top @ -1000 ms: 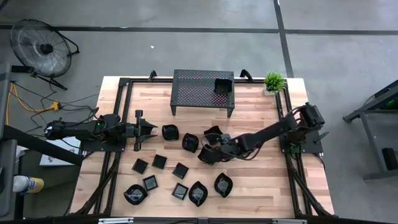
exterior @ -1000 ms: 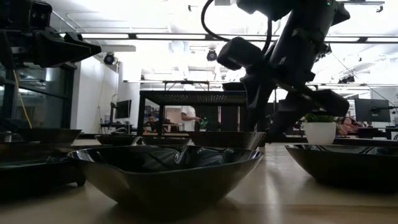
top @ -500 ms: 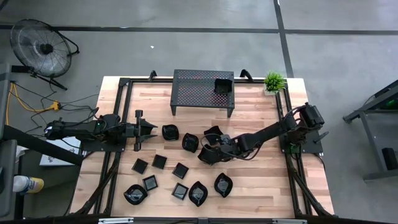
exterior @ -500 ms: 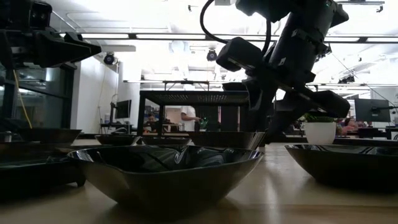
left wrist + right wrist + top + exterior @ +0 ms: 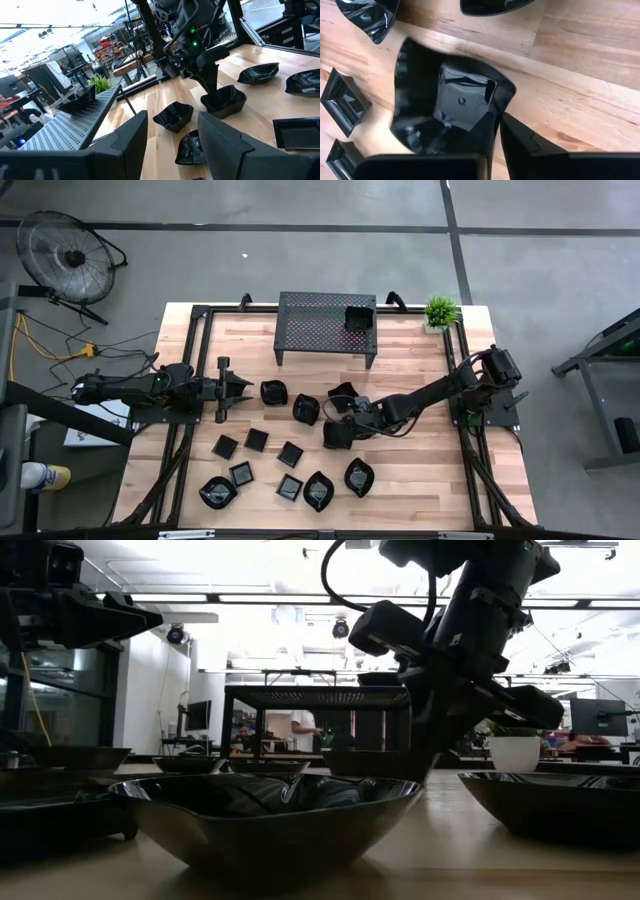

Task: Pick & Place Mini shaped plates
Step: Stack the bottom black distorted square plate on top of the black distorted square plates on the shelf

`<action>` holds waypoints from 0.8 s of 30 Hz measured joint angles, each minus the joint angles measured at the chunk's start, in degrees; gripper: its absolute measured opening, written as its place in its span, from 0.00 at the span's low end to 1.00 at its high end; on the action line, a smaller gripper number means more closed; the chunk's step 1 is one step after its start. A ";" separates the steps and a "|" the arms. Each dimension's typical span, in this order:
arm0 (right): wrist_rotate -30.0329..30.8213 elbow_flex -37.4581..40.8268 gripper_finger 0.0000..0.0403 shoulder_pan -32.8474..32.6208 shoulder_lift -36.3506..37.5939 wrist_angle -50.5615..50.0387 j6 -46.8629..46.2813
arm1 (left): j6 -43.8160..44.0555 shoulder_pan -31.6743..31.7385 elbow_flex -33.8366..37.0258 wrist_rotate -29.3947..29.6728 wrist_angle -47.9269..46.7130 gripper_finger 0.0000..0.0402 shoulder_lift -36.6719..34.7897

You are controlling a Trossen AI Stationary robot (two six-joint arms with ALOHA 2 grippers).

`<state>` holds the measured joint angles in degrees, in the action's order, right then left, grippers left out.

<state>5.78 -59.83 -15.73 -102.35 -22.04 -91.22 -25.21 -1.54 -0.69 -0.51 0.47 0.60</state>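
Right gripper pinches 1 wavy-edged plate by its rim; lift it level, clear of neighbouring plates.

The table was pale wood planking with a smooth, lightly sheened finish and visible grain. The plates were glossy black, looking like glazed ceramic or hard plastic, and threw bright reflections; the wavy plate pinched by the right gripper shone wet-looking along its folds. That gripper's fingers were matt black, plastic by the look of them, as were the left gripper's. The rack was dark perforated metal, dull rather than shiny. The floor was smooth grey concrete. The fan had a black wire cage.
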 joint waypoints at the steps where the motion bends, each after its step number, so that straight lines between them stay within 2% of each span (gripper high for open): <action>1: 0.00 0.00 0.04 0.00 0.00 0.01 0.07 | 0.00 0.00 0.00 0.00 0.00 0.42 0.01; 4: -0.03 0.00 0.01 0.00 0.00 0.04 0.40 | 0.00 0.02 0.00 0.00 0.00 0.42 0.00; 24: 0.02 -0.02 0.00 0.00 1.17 -0.11 4.31 | -0.02 0.01 0.00 0.00 0.00 0.42 0.00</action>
<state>5.80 -59.86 -15.73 -101.17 -22.15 -86.91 -25.23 -1.52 -0.69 -0.51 0.47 0.60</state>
